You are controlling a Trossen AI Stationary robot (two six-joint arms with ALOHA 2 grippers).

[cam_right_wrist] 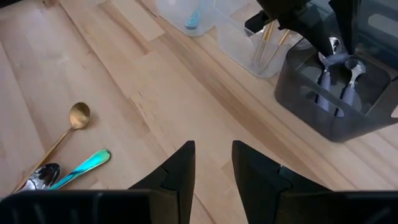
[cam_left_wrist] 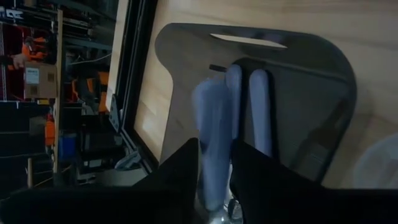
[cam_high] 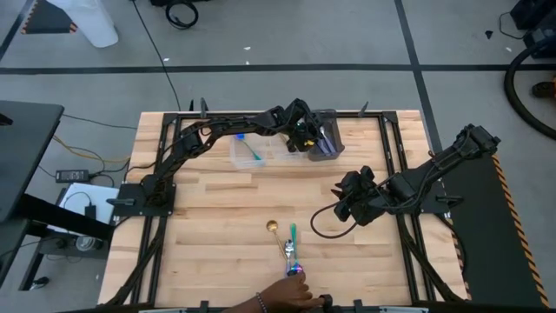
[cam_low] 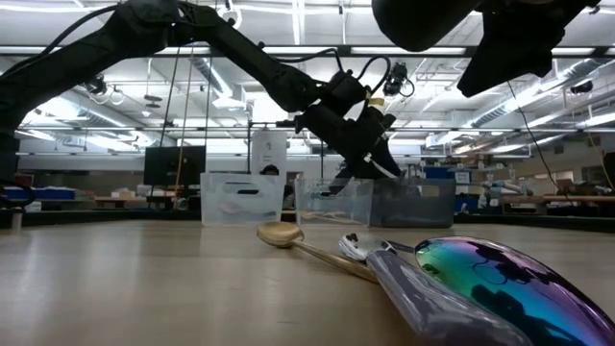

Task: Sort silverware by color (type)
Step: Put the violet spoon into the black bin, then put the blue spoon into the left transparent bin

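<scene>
My left gripper (cam_high: 306,132) hangs over the dark grey bin (cam_high: 325,137) at the far side of the table, shut on a silver utensil (cam_left_wrist: 214,106). Two other silver pieces lie in that bin. On the near part of the table lie a gold spoon (cam_high: 272,227), a silver spoon (cam_high: 288,251) and an iridescent spoon (cam_low: 490,279), all flat on the wood. My right gripper (cam_right_wrist: 213,163) is open and hovers above bare wood right of them. My left gripper pinches the silver utensil between its two fingers (cam_left_wrist: 186,162), near its upper end (cam_right_wrist: 334,46). The fingers come from above, pointing down into the dark grey bin. The utensil hangs below them inside the bin; whether its lower end touches the floor cannot be told.
Two clear bins stand left of the dark one: one (cam_right_wrist: 193,15) holds a teal piece, the other (cam_right_wrist: 267,43) holds gold pieces. A person's hand (cam_high: 282,294) reaches in at the near edge by the iridescent spoon. Bare wood lies between the spoons and the bins.
</scene>
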